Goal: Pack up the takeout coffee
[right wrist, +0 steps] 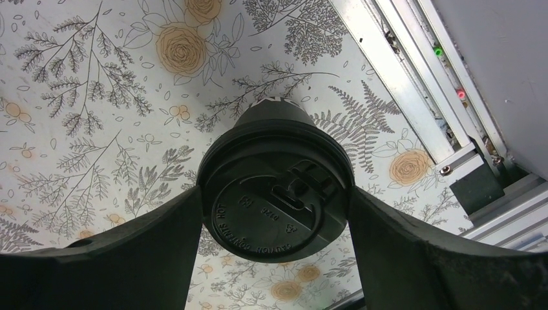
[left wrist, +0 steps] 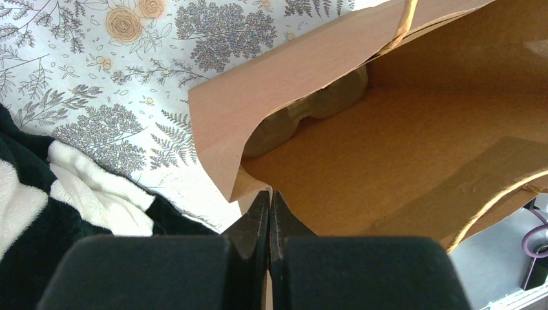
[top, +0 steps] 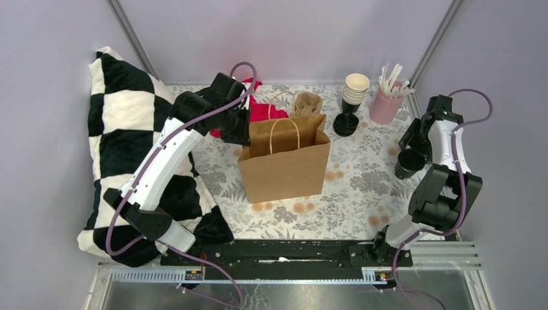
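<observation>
The takeout coffee (top: 408, 163), a dark cup under a round black lid (right wrist: 258, 213), stands upright on the floral table at the right. My right gripper (top: 408, 157) straddles it from above, and both fingers (right wrist: 161, 252) press the lid's sides. A brown paper bag (top: 284, 168) stands open at mid table. My left gripper (top: 240, 132) is at the bag's back left corner, shut (left wrist: 269, 197) on the rim, with a thin strip of paper between its fingers. In the left wrist view the bag's inside (left wrist: 388, 142) shows a moulded pulp cup carrier (left wrist: 310, 110).
A stack of lidless paper cups (top: 355, 87) stands over black lids (top: 346, 124) behind the bag, next to a pink cup of white sticks (top: 388, 103). A checkered cushion (top: 129, 142) fills the left side. Red cloth (top: 265, 111) lies behind the bag. A metal rail (right wrist: 413, 77) edges the table.
</observation>
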Tool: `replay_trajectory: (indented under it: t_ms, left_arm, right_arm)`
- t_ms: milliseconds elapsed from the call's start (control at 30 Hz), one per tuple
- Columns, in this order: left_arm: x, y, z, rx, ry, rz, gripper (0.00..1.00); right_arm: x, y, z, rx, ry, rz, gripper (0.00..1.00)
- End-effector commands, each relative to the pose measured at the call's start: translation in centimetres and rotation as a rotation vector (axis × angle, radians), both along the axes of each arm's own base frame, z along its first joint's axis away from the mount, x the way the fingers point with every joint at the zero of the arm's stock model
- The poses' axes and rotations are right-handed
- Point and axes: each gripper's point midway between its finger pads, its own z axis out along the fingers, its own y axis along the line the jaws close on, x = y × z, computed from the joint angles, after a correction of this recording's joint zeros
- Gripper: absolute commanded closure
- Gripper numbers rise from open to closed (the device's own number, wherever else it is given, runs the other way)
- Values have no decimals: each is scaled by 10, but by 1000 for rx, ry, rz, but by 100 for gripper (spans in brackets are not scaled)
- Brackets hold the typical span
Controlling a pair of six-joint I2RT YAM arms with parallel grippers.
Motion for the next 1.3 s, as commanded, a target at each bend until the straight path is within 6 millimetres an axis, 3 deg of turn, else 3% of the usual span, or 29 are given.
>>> replay_trajectory:
  t_ms: [0,233,400,567,667,1067,1267]
  left_arm:
    - [-5,2,-6,15,34,-10,100]
    - [-7,3,-6,13,31,-12,100]
    - [-7,4,-5,10,23,-13,100]
    - [-5,4,-3,7,10,-9,100]
    - [-4,3,0,3,1,-3,100]
    - [5,-1,12,-54,-64,37,100]
    - [6,-4,19,-120,-120,59,100]
  right_arm:
    - [1,1,24,-30,-64,0,21]
    - [-2,5,28,-23,-82,3,21]
    - [-3,9,43,-16,-125,9,21]
    - [-6,26,68,32,-205,43,21]
    - [-6,44,98,76,-314,104,22]
    - [-10,172,218,421,-679,502,26]
    - [-18,237,295,511,-813,786,26]
